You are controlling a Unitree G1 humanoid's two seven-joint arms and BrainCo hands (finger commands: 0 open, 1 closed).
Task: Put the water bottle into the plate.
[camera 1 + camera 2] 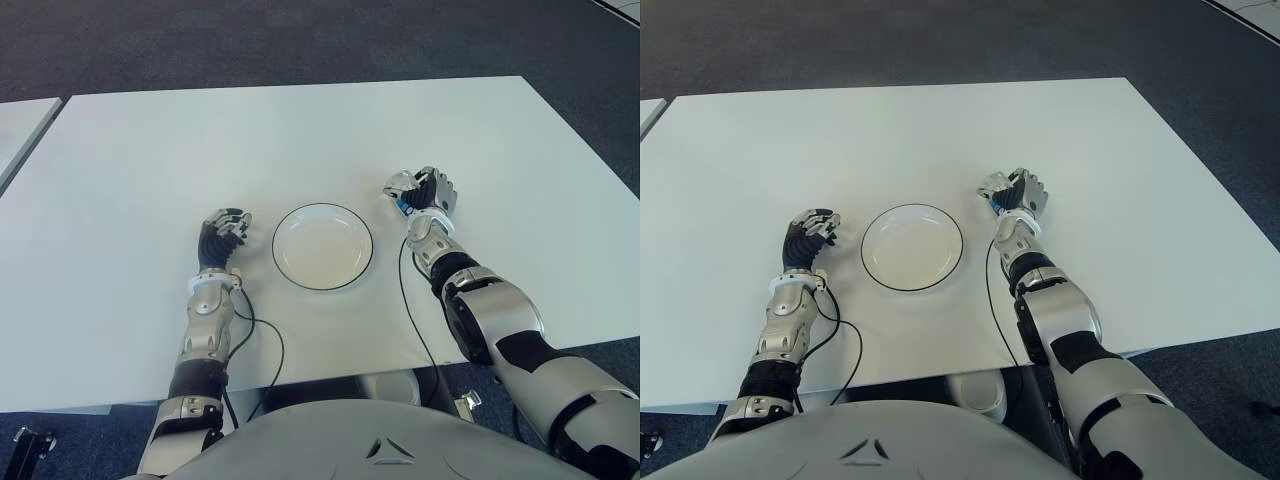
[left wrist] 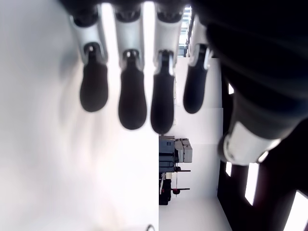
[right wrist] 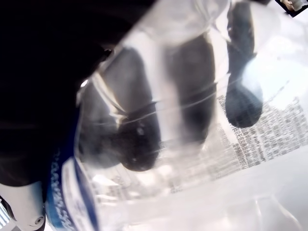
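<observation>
A clear water bottle (image 3: 183,125) with a blue and white label is wrapped by the fingers of my right hand (image 1: 425,192). In the eye views only a bit of the bottle (image 1: 400,188) shows at the hand's left side, a short way right of the plate. The white plate (image 1: 322,246) with a dark rim lies on the table between my two hands, with nothing in it. My left hand (image 1: 222,234) shows just left of the plate; its fingers (image 2: 132,98) hang relaxed and hold nothing.
The white table (image 1: 300,140) stretches wide beyond the plate. A second table's edge (image 1: 20,125) shows at far left. Black cables (image 1: 262,335) trail from both wrists toward the table's near edge. Dark carpet (image 1: 300,40) lies past the table.
</observation>
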